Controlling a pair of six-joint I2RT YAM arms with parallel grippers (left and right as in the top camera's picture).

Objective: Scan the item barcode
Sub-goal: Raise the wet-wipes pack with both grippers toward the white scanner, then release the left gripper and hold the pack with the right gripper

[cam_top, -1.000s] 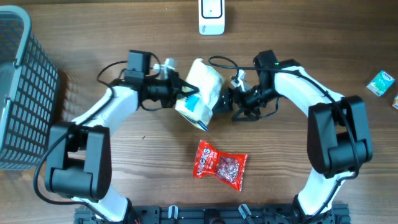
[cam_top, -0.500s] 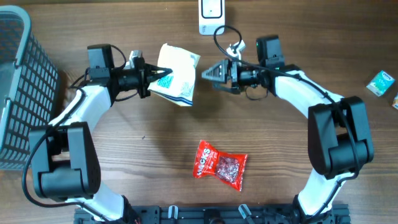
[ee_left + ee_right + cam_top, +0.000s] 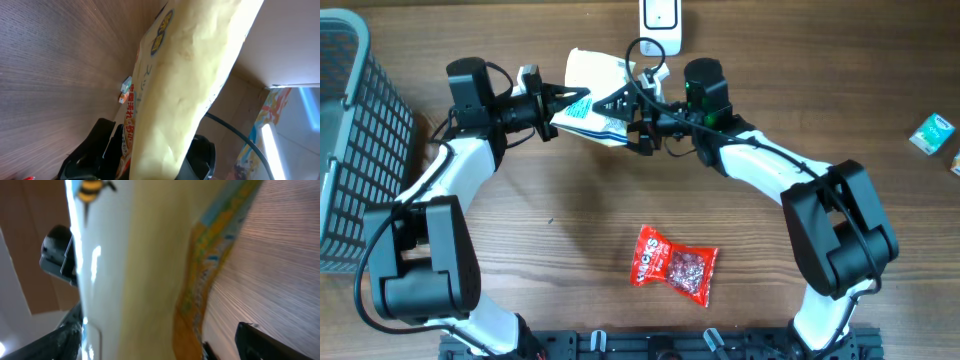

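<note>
Compared to a second earlier, the left gripper [image 3: 566, 106] had hauled the pale yellow package [image 3: 592, 92] from mid-table up to just below the white scanner [image 3: 660, 25], still clamped on it. The right gripper [image 3: 622, 108] had swung left, jaws spread wide around the package's other end, not squeezing it as far as I could see. The surface was a brown wood-grain table [image 3: 550, 220] with brightly lit room behind; count was one package, one scanner, one grey basket [image 3: 350, 150], one red snack bag [image 3: 675, 265] and two small packs [image 3: 930, 132].
</note>
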